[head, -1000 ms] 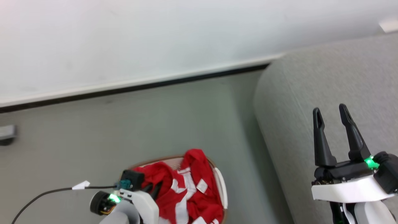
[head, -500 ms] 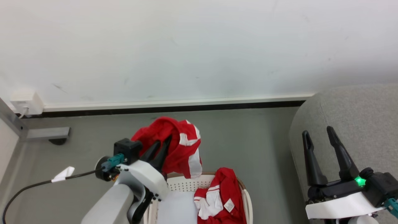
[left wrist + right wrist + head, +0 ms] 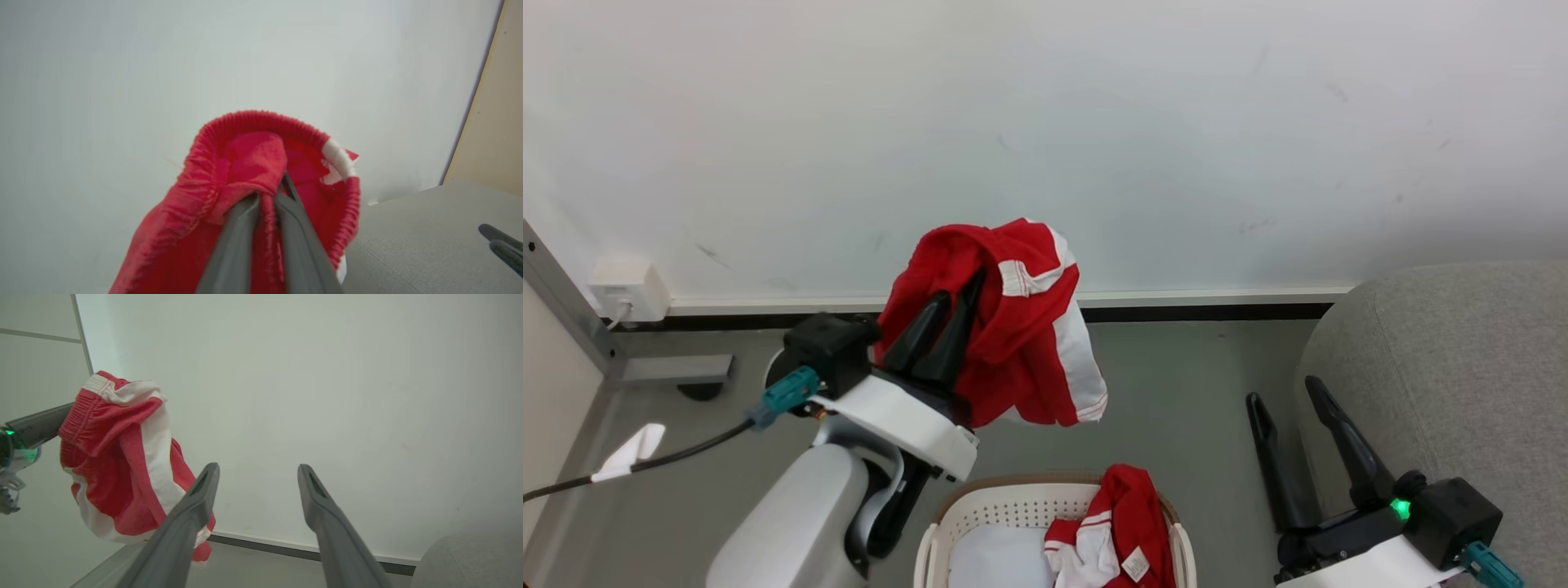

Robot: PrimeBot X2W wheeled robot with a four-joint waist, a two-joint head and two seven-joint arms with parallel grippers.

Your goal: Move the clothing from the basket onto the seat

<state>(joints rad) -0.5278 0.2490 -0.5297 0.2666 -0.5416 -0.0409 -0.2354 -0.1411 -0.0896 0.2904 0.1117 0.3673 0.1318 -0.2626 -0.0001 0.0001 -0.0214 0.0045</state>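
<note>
A red garment with white panels [image 3: 1013,327] hangs in the air above the floor, draped over my left gripper [image 3: 960,296], which is shut on it. The left wrist view shows its elastic waistband [image 3: 261,122] bunched round my closed fingers [image 3: 237,245]. The same garment [image 3: 122,469] appears at the left of the right wrist view. A second red and white piece with a small label [image 3: 1123,531] lies in the white basket [image 3: 980,506], beside a pale pad [image 3: 996,559]. The grey seat [image 3: 1462,376] stands at the right. Beside it my right gripper [image 3: 1286,390] is open and holds nothing.
A white wall with a dark skirting strip [image 3: 1176,310] runs behind the grey floor [image 3: 1176,392]. A wall socket [image 3: 625,290] and a grey bracket [image 3: 662,369] sit at the left. A black cable with a white tag [image 3: 629,453] trails from my left wrist.
My left gripper has lifted one red garment out of the basket and raised it higher. The head camera has tilted up, so the basket sits lower in view. The right gripper stays open.
</note>
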